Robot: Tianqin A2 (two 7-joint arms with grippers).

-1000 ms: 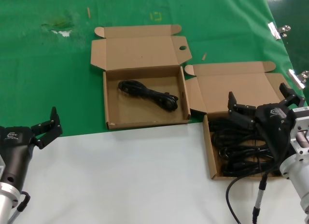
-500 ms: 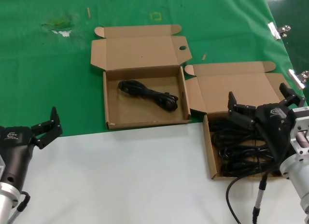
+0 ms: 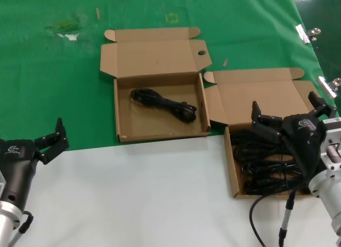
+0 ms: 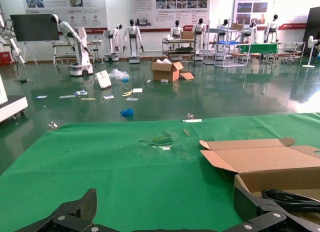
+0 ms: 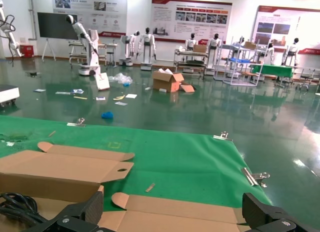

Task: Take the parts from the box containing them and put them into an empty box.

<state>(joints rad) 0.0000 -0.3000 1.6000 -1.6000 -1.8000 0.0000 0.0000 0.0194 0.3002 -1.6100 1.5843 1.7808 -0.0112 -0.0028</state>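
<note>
Green-and-white worktop (image 3: 160,194): right claw (image 3: 287,115), spread wide and empty, hovers over the cables (image 3: 261,164) at lower right, apparently not touching; left claw (image 3: 50,138) idles open.

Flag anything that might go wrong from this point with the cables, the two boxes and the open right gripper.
1. The cables in the right box lie piled and overlapping, so the open right gripper above them might lift more than one.
2. That box's raised lid stands close behind the gripper and could be knocked.
3. The left box already holds one cable; another could land across it.
</note>
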